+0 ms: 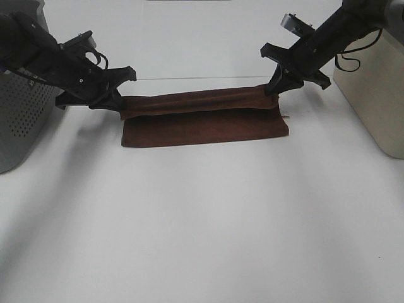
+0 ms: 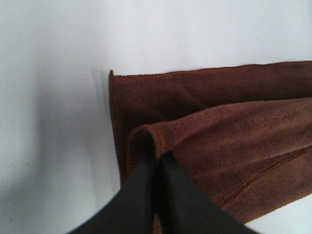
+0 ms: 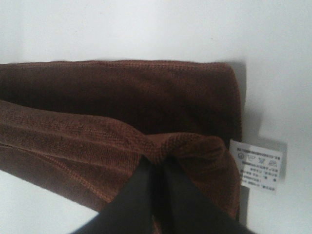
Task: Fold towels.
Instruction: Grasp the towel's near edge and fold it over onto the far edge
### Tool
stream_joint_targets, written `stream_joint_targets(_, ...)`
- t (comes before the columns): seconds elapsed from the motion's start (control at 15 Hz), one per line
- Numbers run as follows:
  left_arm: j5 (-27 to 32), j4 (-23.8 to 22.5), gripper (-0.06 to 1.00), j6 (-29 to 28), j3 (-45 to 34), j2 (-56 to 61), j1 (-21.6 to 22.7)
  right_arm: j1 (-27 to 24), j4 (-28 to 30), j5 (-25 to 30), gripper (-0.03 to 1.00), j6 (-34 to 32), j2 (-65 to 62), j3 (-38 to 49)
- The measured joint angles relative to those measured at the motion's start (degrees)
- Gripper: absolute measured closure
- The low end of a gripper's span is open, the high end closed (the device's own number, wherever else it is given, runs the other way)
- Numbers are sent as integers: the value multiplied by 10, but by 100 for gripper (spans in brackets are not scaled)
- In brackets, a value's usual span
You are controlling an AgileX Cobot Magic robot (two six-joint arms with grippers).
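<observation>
A dark reddish-brown towel (image 1: 202, 123) lies on the white table, its far edge lifted and carried over the near part. My left gripper (image 1: 120, 101) is shut on the towel's left far corner (image 2: 146, 136). My right gripper (image 1: 273, 90) is shut on the right far corner (image 3: 168, 146). The lifted edge hangs between them in a slightly sagging band (image 1: 199, 101). The small white tag (image 3: 257, 165) sticks out at the right corner, seen in the right wrist view and faintly in the high view (image 1: 286, 116).
A grey perforated bin (image 1: 22, 117) stands at the left edge. A beige box (image 1: 372, 88) stands at the right edge. The white table (image 1: 202, 221) stretches in front of the towel.
</observation>
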State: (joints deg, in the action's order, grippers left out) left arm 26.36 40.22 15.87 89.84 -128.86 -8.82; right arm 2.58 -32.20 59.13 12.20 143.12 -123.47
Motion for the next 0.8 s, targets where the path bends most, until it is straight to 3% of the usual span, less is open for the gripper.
stream_joint_targets(0.13, -5, 1, 94, 0, 7, -10, -3, 0, 1, -14, 94, 0, 10, 0)
stream_joint_targets(0.27, -11, -3, 89, 0, 7, -11, -3, 0, 8, -35, 85, 0, 16, 0)
stream_joint_targets(0.33, -13, -7, 80, 2, 7, -11, -2, -1, 17, -49, 75, 0, 16, 0)
stream_joint_targets(0.53, -12, -10, 41, 35, 7, -11, 0, -6, 27, -66, 33, 0, 16, -5)
stream_joint_targets(0.67, -3, -10, 27, 48, 7, -11, 0, -6, 28, -48, 22, 0, 15, -17)
stream_joint_targets(0.8, 16, -11, 23, 49, 7, -10, 0, -6, 28, -29, 20, 0, 6, -19)
